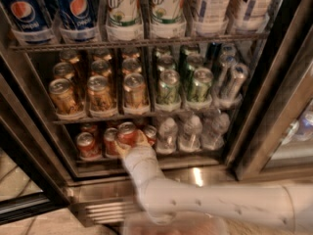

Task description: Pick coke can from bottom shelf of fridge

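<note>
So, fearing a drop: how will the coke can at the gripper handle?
The coke can, at the gripper on the bottom shelf, looks smooth and round: probably slippery, apt to roll if dropped. Red neighbours stand close; it may nudge them.

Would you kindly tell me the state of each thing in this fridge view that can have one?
fridge: door open, shelves stocked.
bottom shelf: holds red cans and bottles.
coke can: upright at the front, tool against it.
tool: reached into the bottom shelf, at the coke can.
other red cans: upright.
gold cans: upright in rows.
green cans: upright.
water bottles: upright.
</note>
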Controlling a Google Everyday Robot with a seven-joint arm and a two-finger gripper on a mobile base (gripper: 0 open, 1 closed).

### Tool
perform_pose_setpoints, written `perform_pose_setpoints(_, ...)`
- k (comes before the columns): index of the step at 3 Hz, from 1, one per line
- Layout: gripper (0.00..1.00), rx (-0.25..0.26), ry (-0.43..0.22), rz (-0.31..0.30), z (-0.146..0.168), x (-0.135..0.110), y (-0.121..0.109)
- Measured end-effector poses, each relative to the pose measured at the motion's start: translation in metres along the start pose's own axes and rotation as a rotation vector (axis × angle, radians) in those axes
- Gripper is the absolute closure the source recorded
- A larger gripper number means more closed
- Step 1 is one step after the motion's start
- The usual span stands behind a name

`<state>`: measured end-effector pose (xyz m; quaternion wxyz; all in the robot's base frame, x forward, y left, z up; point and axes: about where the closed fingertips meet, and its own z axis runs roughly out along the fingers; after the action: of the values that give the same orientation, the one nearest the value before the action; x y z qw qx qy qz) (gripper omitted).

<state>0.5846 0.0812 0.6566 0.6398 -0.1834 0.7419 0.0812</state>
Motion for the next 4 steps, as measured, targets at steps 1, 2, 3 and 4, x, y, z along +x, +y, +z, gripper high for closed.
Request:
perform_pose_setpoints(1,1.0,0.0,0.0,0.0,0.0,0.002,0.0)
perform_pose_setpoints(2,1.0,0.037,0.019,-0.017,0.002,0.006,-0.025)
perform_pose_setpoints(3,1.0,0.036,0.019,-0.017,0.002,0.006,-0.025)
perform_pose_setpoints(4,1.0,0.021,0.024,-0.015,0.001,0.007,-0.02)
